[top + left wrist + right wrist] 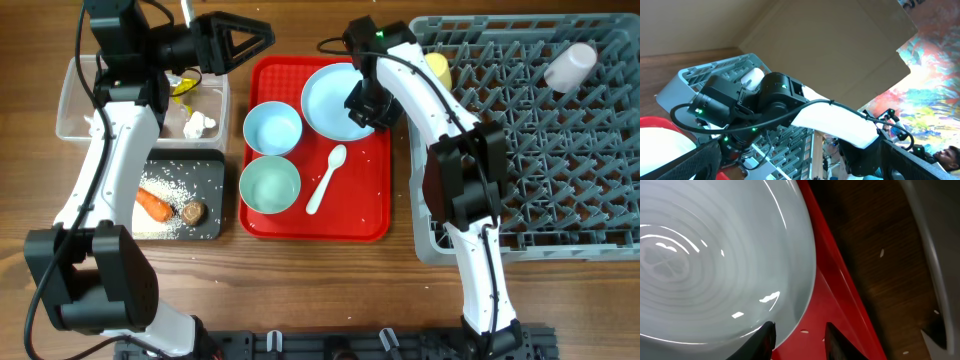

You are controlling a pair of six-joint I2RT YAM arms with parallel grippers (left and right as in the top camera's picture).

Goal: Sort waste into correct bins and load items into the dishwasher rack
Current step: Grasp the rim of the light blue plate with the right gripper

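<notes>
Straddling the rim of the light blue plate (pixel 715 255), the right gripper (pixel 800 340) stands narrowly parted, one fingertip over the plate and one over the red tray (pixel 370 200) — placed, seemingly, to pinch the edge for the dishwasher rack (pixel 560 150); the left gripper (pixel 245 42) hangs wide and empty near the clear tub (pixel 70 110)

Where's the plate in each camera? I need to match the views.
Overhead: plate on the upper right of the red tray, right gripper at its right edge.
Left wrist: probably the pale curve at bottom left, but it is too cropped to be sure.
Right wrist: fills the left and centre, rim between the fingertips.
Shared landmark: the red tray, bottom left in left wrist, right of the rim in right wrist.
</notes>
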